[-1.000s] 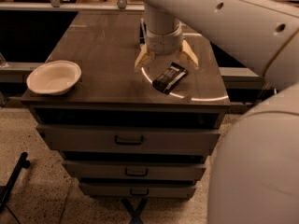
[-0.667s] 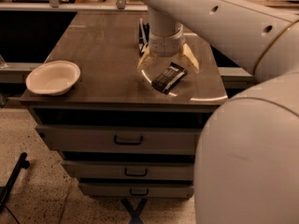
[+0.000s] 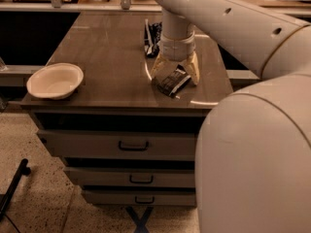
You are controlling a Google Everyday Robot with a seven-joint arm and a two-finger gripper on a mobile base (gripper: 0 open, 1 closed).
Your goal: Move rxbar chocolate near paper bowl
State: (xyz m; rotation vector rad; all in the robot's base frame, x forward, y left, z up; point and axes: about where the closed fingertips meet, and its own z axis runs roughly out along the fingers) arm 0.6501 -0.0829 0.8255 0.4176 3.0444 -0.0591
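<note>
The gripper [image 3: 176,76] stands low near the bench's [image 3: 107,57] front-right edge, its 2 fingers [image 3: 193,71] spread open around the rxbar chocolate [image 3: 171,83] lying flat there. The paper bowl [image 3: 54,80] sits at the front-left corner, well apart.

Nothing here can be read as words or numbers. The rxbar chocolate [image 3: 171,83] on the counter [image 3: 107,52] carries pale stripes of print, too small to make out. The hand [image 3: 175,78] stands right over the bar, its fingers [image 3: 159,71] spread to either side of it. The dark snack bag [image 3: 152,35] just behind the bar shows white markings, also unreadable.
</note>
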